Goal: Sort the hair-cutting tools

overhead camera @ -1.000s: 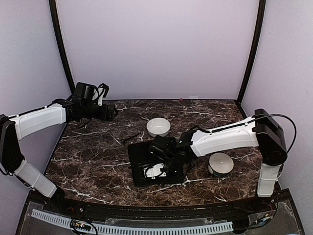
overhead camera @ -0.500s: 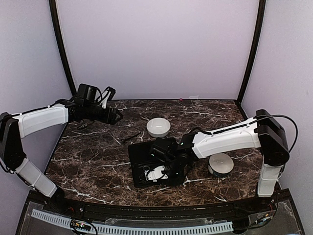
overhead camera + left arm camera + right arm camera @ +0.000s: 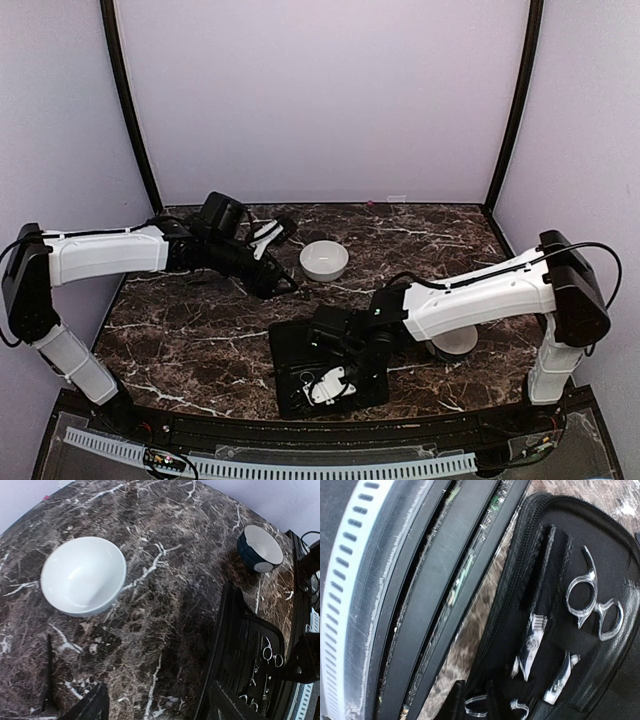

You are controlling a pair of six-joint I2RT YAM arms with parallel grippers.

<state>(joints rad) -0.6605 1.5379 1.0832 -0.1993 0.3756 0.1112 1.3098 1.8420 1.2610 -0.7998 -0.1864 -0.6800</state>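
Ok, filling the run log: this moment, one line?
left gripper open, near black comb | right gripper over open case, at scissors

far strip: the table [image 3: 430,225] from 12 to 2 o'clock is just bare marble, easy pass.
middle: white bowl [image 3: 324,260] sits around 12, left gripper [image 3: 157,707] spread wide just beside it, slim black stick [image 3: 48,672] on the marble nearby, so tight there.
near edge: open black case [image 3: 295,345] hogs 6 o'clock, right arm [image 3: 480,290] stretched over it from 3.
right side: second bowl [image 3: 455,340] half tucked under that arm, about 4.
left side: left arm [image 3: 100,255] crosses at 9; roomy at 8.
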